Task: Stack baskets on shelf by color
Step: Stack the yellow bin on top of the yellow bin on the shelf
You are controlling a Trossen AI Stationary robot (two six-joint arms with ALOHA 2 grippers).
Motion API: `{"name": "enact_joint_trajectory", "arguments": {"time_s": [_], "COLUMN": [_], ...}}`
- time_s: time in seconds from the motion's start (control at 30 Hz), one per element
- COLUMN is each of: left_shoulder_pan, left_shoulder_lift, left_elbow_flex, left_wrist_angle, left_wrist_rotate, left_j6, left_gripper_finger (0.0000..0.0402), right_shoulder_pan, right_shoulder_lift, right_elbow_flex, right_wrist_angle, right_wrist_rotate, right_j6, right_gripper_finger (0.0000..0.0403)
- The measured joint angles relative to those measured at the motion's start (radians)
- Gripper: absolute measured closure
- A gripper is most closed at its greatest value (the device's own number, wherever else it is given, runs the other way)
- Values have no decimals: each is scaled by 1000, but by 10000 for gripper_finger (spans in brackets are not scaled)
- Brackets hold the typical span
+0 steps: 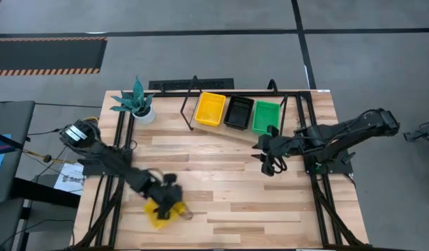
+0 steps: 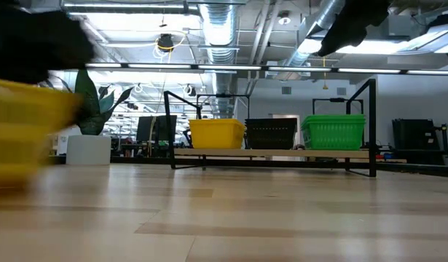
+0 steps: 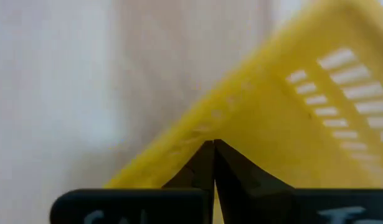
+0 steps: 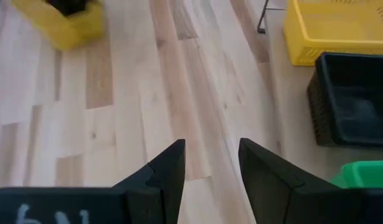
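Note:
Three baskets stand side by side on the shelf [image 2: 274,153] at the table's far side: yellow [image 1: 210,109], black [image 1: 238,112] and green [image 1: 266,117]. Another yellow basket [image 1: 158,215] sits near the table's near left corner and also shows in the right wrist view [image 4: 63,25]. My left gripper [image 1: 169,206] is over it, fingers shut. My right gripper [image 1: 272,166] hangs open above the table, just on the near side of the green basket, with nothing between its fingers [image 4: 172,168]. My left gripper comes at the loose yellow basket from above, slanting down. Its shut fingertips [image 3: 207,155] meet right at the basket's rim edge [image 3: 197,134]. Whether they touch the rim or hold any of it I cannot tell.
A potted plant [image 1: 137,104] in a white pot stands at the table's far left, beside the shelf's wire legs [image 1: 188,104]. Bare slatted tabletop [image 1: 228,181] lies between the two arms.

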Motion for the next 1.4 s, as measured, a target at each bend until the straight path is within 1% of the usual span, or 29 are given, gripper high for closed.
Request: {"name": "enact_joint_trajectory", "arguments": {"time_s": [0.1, 0.2, 0.3, 0.4, 0.5, 0.57, 0.63, 0.7, 0.77, 0.83, 0.87, 0.93, 1.03, 1.13, 1.2, 1.27, 1.4], "left_shoulder_pan": [105, 212, 309, 378, 409, 414, 407, 387, 358, 319, 300, 257, 193, 134, 100, 74, 41], "left_shoulder_lift": [22, 23, 21, 21, -14, -55, -114, -183, -254, -333, -375, -450, -558, -637, -673, -700, -729], "left_elbow_flex": [-6, -8, -6, 15, 52, 85, 131, 174, 215, 242, 251, 261, 260, 260, 260, 260, 260], "left_wrist_angle": [145, 328, 485, 520, 421, 320, 181, 16, -162, -293, -345, -400, -461, -508, -521, -543, -578], "left_wrist_rotate": [-88, -112, -101, -29, 79, 122, 149, 167, 164, 137, 119, 77, 5, -87, -147, -192, -207], "left_j6": [134, 273, 351, 382, 436, 460, 478, 494, 494, 463, 436, 367, 262, 198, 166, 135, 88], "left_gripper_finger": [401, 401, 401, 401, 399, 389, 373, 349, 320, 288, 271, 239, 198, 171, 162, 159, 158], "right_shoulder_pan": [22, 46, 69, 93, 110, 118, 122, 129, 133, 142, 147, 153, 152, 150, 149, 148, 147], "right_shoulder_lift": [0, 0, 0, 4, 28, 61, 111, 179, 256, 343, 393, 483, 624, 760, 839, 911, 1031], "right_elbow_flex": [0, 0, 0, -1, -11, -19, -21, -22, -22, -14, 1, 49, 167, 302, 397, 501, 711], "right_wrist_angle": [1, 3, 7, 20, 77, 149, 213, 318, 452, 602, 658, 719, 736, 698, 635, 575, 418], "right_wrist_rotate": [3, 26, 61, 94, 102, 102, 101, 96, 74, 72, 73, 76, 77, 82, 102, 102, 100], "right_j6": [42, 87, 124, 159, 170, 172, 172, 166, 127, 69, 40, -5, -42, -112, -142, -153, -122], "right_gripper_finger": [233, 233, 233, 233, 233, 233, 233, 232, 231, 230, 230, 231, 232, 227, 221, 213, 194]}}
